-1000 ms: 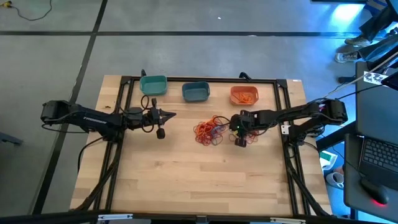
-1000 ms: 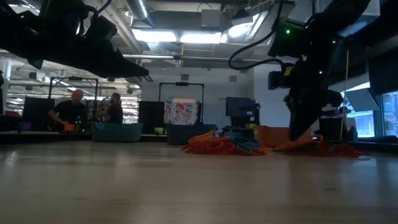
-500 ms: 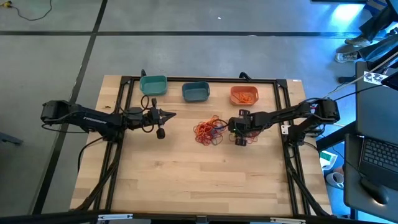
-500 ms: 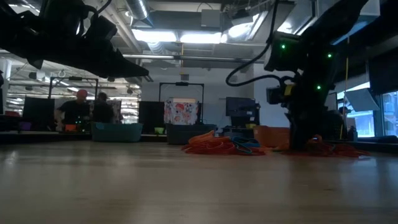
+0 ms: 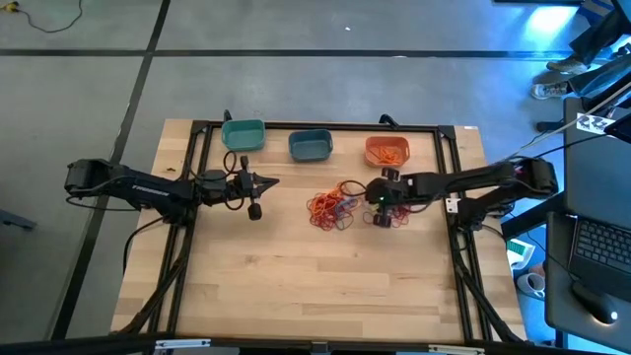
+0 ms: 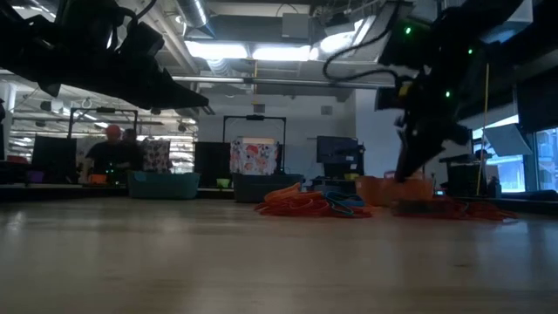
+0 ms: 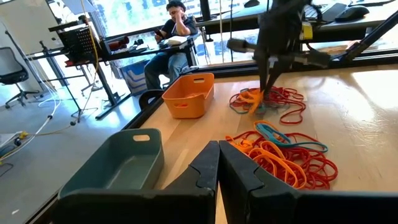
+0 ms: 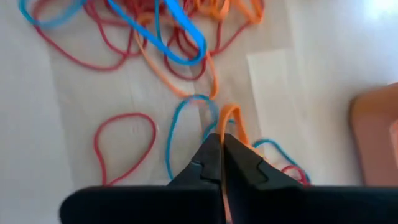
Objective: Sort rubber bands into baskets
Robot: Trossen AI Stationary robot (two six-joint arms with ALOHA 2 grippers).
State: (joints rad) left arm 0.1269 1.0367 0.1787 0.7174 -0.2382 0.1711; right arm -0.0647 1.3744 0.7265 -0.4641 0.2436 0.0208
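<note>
Orange basket (image 8: 376, 137): cut by the right wrist frame's edge, only one blurred corner beside the right gripper (image 8: 221, 152).

Orange rubber band (image 8: 231, 121): loop shows ahead of the fingertips; the rest hidden between the closed fingers.

Teal basket (image 7: 118, 165): near end hidden behind the left gripper (image 7: 217, 165) body.

Low view: right gripper tips a dark silhouette; what they pinch too small to tell. People (image 6: 118, 155) beyond the table small and dim.

Rubber band pile (image 5: 333, 205): single bands not separable from above.
</note>
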